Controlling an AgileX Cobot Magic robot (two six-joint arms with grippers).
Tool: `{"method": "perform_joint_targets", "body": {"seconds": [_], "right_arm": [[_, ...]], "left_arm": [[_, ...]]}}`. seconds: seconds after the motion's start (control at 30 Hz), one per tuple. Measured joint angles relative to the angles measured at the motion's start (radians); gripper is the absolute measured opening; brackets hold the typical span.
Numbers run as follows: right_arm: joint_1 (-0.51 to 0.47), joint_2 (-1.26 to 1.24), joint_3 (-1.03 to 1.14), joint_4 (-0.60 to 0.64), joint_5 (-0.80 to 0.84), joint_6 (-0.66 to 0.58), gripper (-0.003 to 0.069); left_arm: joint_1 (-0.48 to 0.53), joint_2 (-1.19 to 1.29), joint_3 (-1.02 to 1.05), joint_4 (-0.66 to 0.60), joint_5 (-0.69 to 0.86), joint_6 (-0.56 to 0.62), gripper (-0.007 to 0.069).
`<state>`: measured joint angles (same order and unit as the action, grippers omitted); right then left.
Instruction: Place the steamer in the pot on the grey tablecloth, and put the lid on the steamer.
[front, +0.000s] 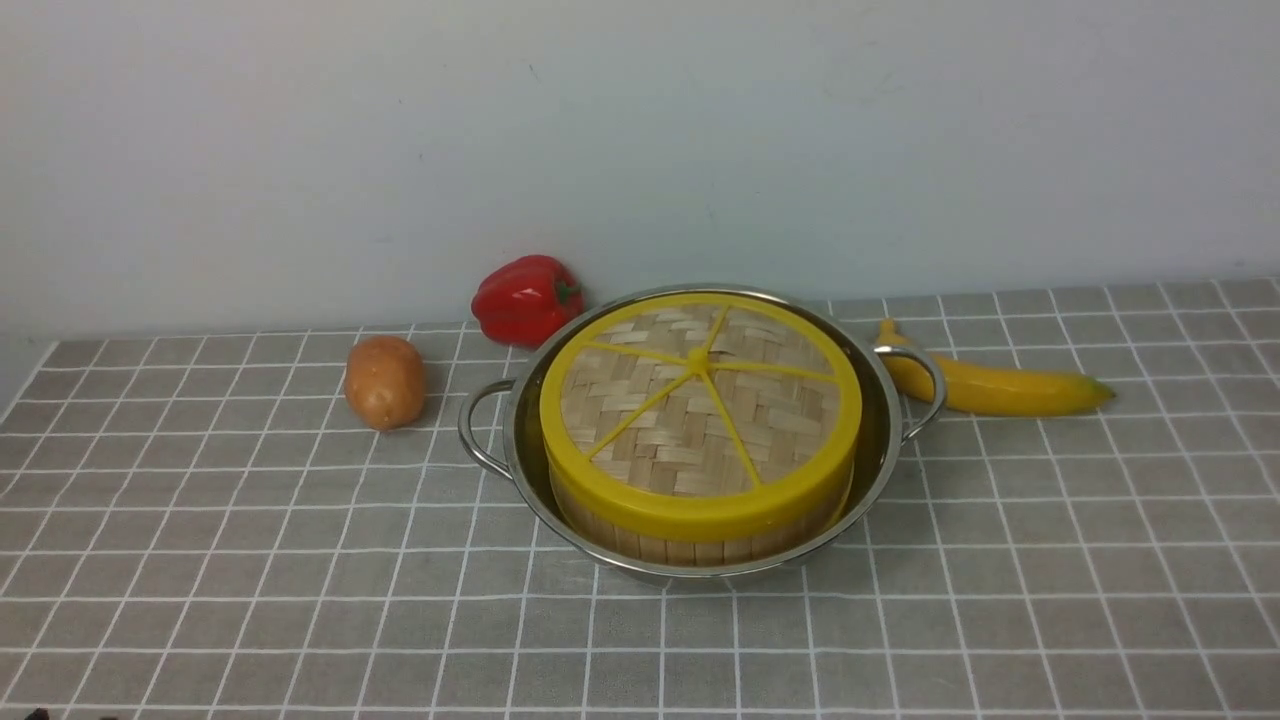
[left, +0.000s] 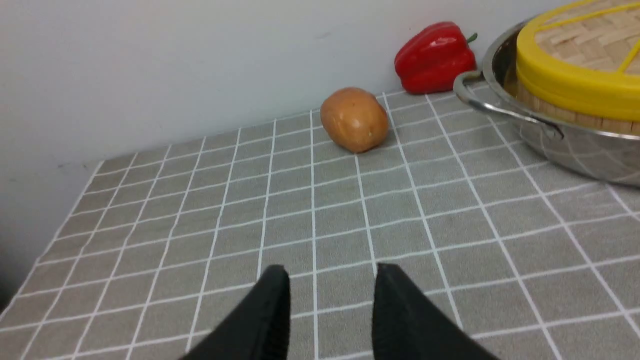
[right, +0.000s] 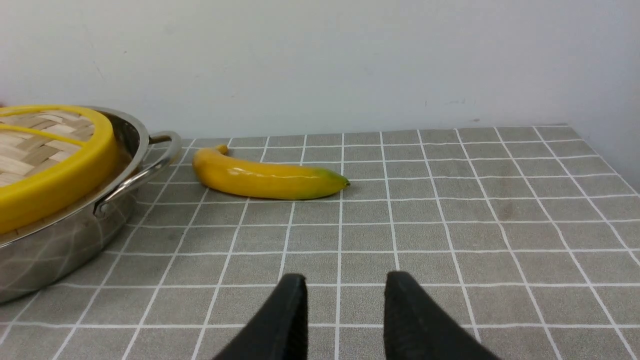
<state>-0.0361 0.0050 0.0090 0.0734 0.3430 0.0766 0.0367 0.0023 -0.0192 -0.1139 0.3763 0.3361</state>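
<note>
I am seeing both arms hanging low over the grey grid-lined tablecloth (front: 250, 560), left gripper (left: 330, 280) and right gripper (right: 345, 285) jaws apart, empty. At frame centre, the woven-bamboo yellow-rimmed lid (front: 700, 400) is capping the bamboo steamer (front: 690, 545) inside the shiny steel pot (front: 520, 450); potato (front: 384, 381), red pepper (front: 525, 298), banana (front: 1000, 385) flanking.

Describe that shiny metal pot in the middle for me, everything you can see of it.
The pot is wide, shallow and round, of mirror-bright steel that reflects the cloth's grid. A loop handle sticks out on each side. It stands upright on the grey tablecloth. Inside sits the steamer, its wooden wall showing above the pot's rim, with the lid on top. From the front its right handle overlaps a banana; whether they touch is unclear.
</note>
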Motion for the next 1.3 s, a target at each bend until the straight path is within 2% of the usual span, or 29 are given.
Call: {"method": "perform_joint_targets", "body": {"seconds": [0.37, 0.5, 0.6, 1.3], "right_arm": [[0.000, 0.000, 0.000, 0.000, 0.000, 0.000, 0.0240], [0.000, 0.000, 0.000, 0.000, 0.000, 0.000, 0.0240], [0.000, 0.000, 0.000, 0.000, 0.000, 0.000, 0.0240], [0.000, 0.000, 0.000, -0.016, 0.000, -0.003, 0.0240]], "left_arm": [[0.000, -0.001, 0.027, 0.064, 0.012, -0.093, 0.0242], [0.000, -0.001, 0.027, 0.145, 0.012, -0.221, 0.0242], [0.000, -0.001, 0.027, 0.188, 0.011, -0.260, 0.0243], [0.000, -0.001, 0.027, 0.207, 0.010, -0.266, 0.0243]]}}
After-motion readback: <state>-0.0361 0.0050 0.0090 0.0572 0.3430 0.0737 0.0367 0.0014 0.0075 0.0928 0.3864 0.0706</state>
